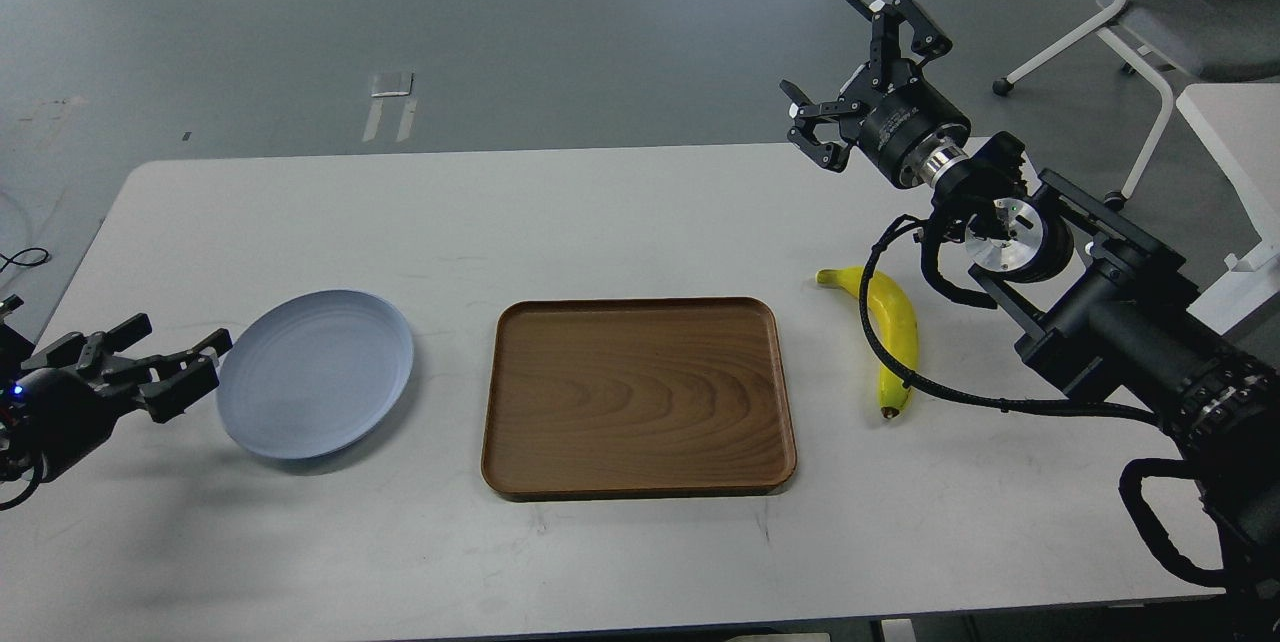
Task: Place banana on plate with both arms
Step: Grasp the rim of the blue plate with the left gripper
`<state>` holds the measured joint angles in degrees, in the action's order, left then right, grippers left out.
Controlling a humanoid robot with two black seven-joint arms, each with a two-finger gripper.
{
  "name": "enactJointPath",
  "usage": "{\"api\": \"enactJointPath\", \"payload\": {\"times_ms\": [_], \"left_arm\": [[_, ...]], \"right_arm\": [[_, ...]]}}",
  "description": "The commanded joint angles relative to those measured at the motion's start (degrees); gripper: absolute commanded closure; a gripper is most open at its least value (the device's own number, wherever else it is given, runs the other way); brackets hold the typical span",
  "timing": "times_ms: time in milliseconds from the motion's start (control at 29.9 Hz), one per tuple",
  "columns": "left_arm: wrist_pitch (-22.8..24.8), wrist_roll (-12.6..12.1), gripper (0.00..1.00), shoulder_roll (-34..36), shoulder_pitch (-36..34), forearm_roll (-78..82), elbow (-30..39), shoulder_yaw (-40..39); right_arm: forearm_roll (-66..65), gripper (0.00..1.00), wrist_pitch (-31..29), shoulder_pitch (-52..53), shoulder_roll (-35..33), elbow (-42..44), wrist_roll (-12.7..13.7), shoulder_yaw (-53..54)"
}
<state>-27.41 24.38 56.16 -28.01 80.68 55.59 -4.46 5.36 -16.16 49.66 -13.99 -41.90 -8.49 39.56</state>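
At the lower left of the frame, the left gripper (pixel 200 362) is seen at the left rim of the plate (pixel 316 374); its fingers are spread apart, and whether they touch the rim cannot be told. The plate lies flat on the white table (pixel 600 212). At centre frame a brown wooden tray (pixel 638 396) lies flat, with nothing on it.

Right of the tray, the banana (pixel 893 337) is found on the table, apart from the tray edge. Its long axis runs from upper left to lower right of the frame, stem at the top, dark tip at the bottom. A black cable (pixel 880 347) crosses in front of it.

At upper right, the right gripper (pixel 850 72) is held above the table, fingers wide apart, empty. The banana lies below it in the frame; the right arm is judged much the nearer.

No legible brand, label or writing is observed.
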Motion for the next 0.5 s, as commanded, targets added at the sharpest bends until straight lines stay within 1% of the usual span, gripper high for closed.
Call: {"api": "enactJointPath", "payload": {"times_ms": [0,267,468], "left_arm": [[-0.19,-0.04,0.02,-3.16,1.2,-0.69,-3.29,0.06],[1.04,0.14,0.04,-4.75,1.29,-10.97,-3.03,0.06],[1.48,0.23,0.14,-5.1,1.38,-11.16,-3.65,0.33]], "right_arm": [[-0.08,0.0,0.6,-0.01,-0.07,-0.11,-0.03,0.17],[-0.08,0.0,1.31,-0.27,-0.16,-0.11,-0.03,0.0],[-0.08,0.0,2.45,-0.36,-0.42,-0.29,-0.12,-0.09]]}}
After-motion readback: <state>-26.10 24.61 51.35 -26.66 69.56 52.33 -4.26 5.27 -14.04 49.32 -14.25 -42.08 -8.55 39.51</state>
